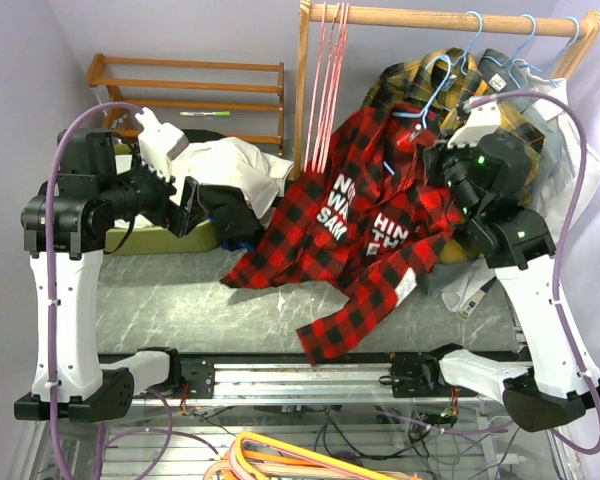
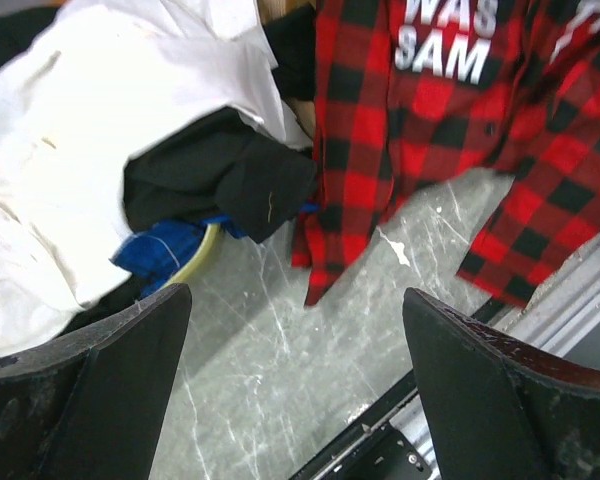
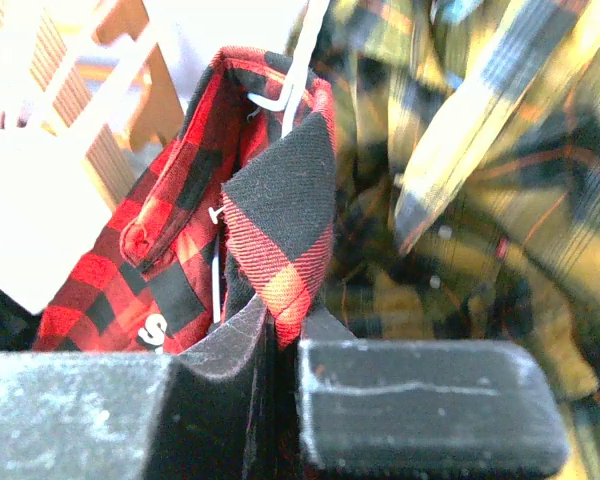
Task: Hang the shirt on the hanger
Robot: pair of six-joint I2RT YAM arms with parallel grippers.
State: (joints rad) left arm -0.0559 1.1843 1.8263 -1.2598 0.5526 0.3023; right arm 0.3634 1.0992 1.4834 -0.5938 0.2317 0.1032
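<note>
Up by the rail (image 1: 430, 18), the right gripper (image 3: 280, 340) pinches the shirt (image 1: 350, 220) collar — best drawn taut over the hanger (image 1: 427, 100) — left gripper (image 2: 295, 295) gaping, empty.

The walls (image 1: 230, 30) are pale purple. A brown wooden shelf (image 1: 200, 66) stands at the back wall. Beside it is a wooden clothes rail (image 1: 430, 18). The counter (image 1: 180, 300) is gray like stone, with thin white lines. Wires (image 1: 280, 460) lie below its front edge.
</note>
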